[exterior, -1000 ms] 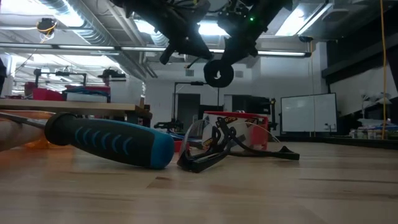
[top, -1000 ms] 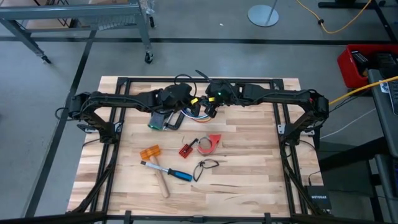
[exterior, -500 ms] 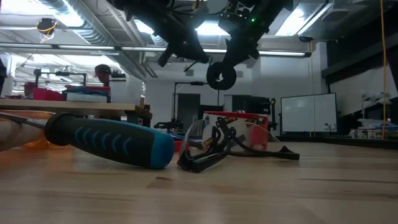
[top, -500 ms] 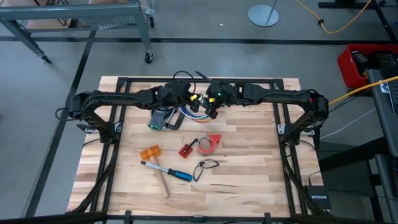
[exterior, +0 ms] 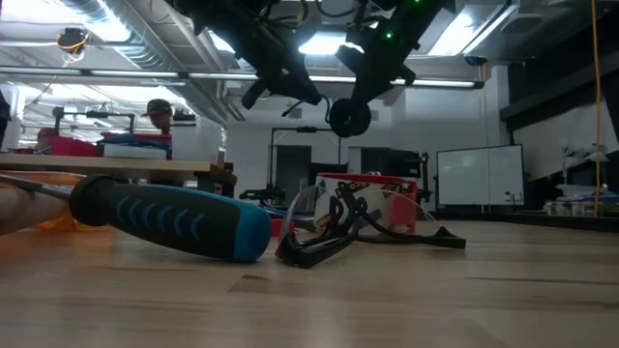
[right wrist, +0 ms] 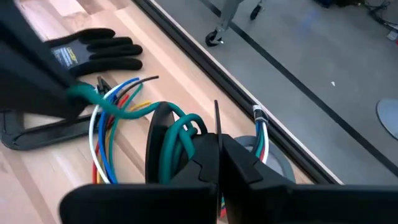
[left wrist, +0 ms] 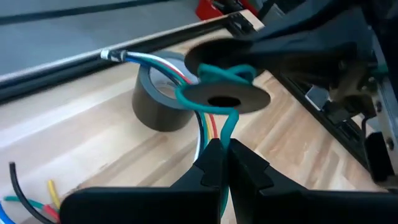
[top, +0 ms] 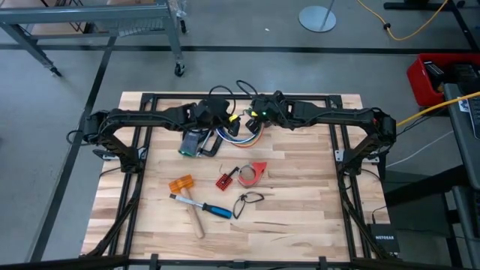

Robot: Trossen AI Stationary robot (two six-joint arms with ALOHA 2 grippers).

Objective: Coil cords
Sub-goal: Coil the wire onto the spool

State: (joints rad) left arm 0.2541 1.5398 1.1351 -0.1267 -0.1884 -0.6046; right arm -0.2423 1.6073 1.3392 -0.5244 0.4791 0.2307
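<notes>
Both grippers meet above the table's far edge, near the grey tape roll (left wrist: 158, 106). The left gripper (left wrist: 225, 163) is pinched shut on a teal strand of the cords (right wrist: 115, 118). The right gripper (right wrist: 214, 152) is clamped on a black disc (left wrist: 225, 96) that the teal strand loops around. The strand runs short between the two, so neither arm is nearer. The loose wires trail from the roll toward the glove (right wrist: 93, 50). Open boards lie nearer than the roll.
</notes>
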